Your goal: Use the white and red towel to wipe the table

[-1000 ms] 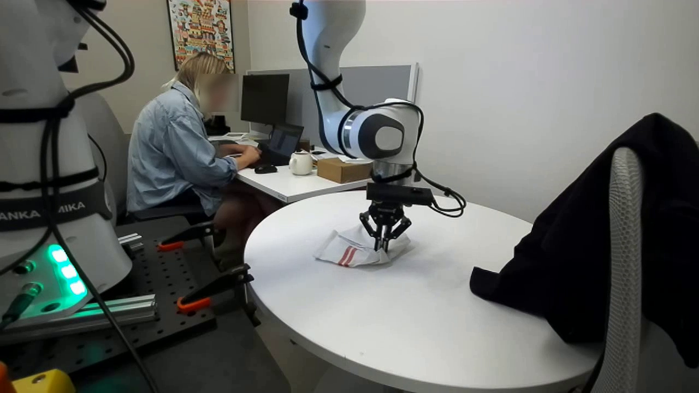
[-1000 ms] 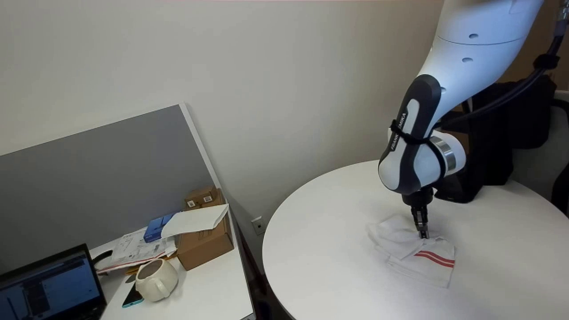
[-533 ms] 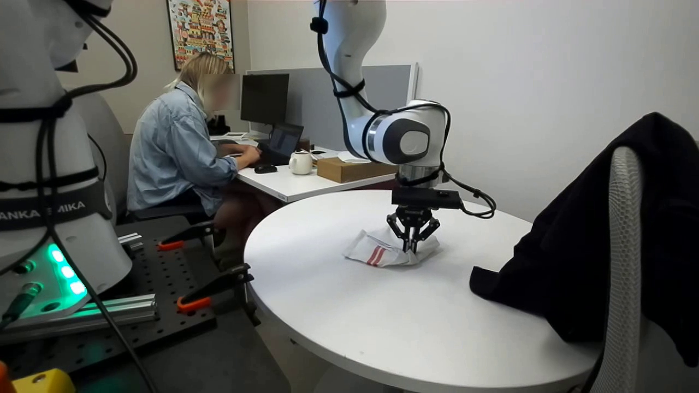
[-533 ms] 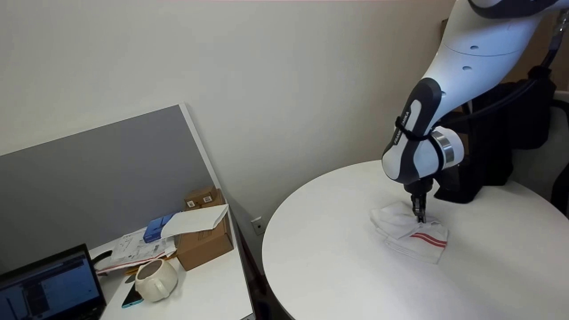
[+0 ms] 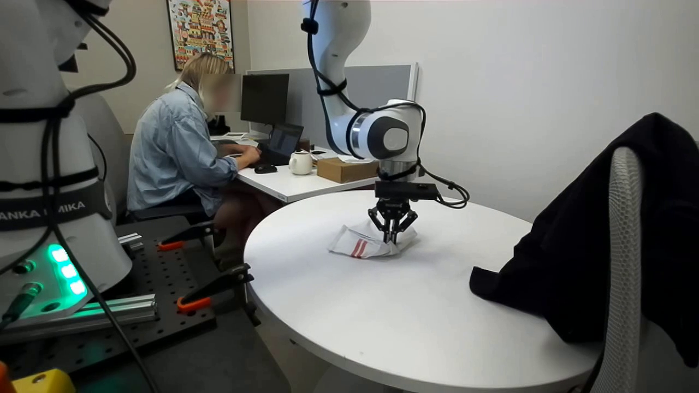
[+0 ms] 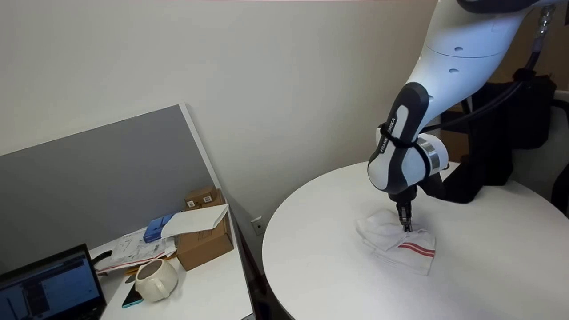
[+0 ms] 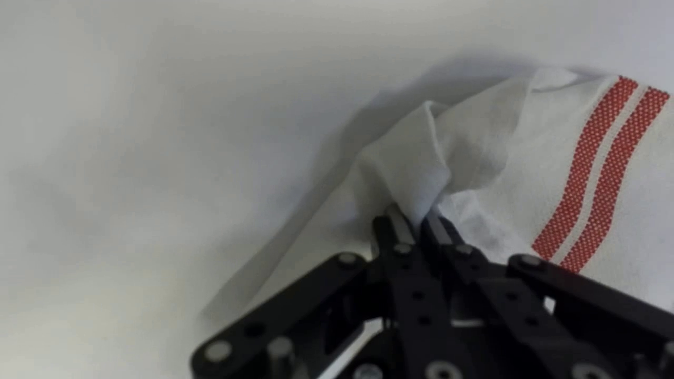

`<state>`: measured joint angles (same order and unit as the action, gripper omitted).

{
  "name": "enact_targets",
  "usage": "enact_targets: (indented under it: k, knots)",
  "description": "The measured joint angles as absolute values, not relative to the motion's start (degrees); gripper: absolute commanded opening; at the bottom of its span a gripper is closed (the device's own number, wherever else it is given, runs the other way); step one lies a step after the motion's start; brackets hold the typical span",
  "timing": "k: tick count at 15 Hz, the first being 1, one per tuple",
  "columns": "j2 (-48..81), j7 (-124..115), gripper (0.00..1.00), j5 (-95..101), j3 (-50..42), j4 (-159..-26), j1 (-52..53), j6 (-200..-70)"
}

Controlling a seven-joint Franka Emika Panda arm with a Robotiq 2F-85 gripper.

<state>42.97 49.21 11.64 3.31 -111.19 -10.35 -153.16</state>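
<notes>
The white towel with two red stripes (image 5: 345,242) lies bunched on the round white table (image 5: 431,322), in both exterior views (image 6: 386,238). My gripper (image 5: 390,240) points straight down at the towel, with its fingertips close to the tabletop. It also shows in an exterior view (image 6: 407,228). In the wrist view, the gripper (image 7: 418,223) is shut on a raised fold of the towel (image 7: 505,195). The red stripes lie to the right of the fingers there. The part of the towel under the gripper is hidden.
A chair draped with a black garment (image 5: 562,262) stands against the table's edge. A desk (image 5: 289,188) with a person seated at it, a cardboard box (image 5: 344,170) and a white mug (image 5: 301,163) is beyond the table. The wall (image 6: 289,89) is behind the table.
The gripper and held towel slid across the table, then partly back: right then left in an exterior view, and away then back and leftward in an exterior view. The grip is unchanged.
</notes>
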Motion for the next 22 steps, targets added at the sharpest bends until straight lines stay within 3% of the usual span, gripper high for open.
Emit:
enact_targets:
  k: [11,22]
  knots:
    - [35.3,50.3,0.02,11.6,6.1,-127.0,-9.3,-154.9]
    - [34.3,49.5,0.03,10.2,-1.6,-128.1,-15.3,-153.5]
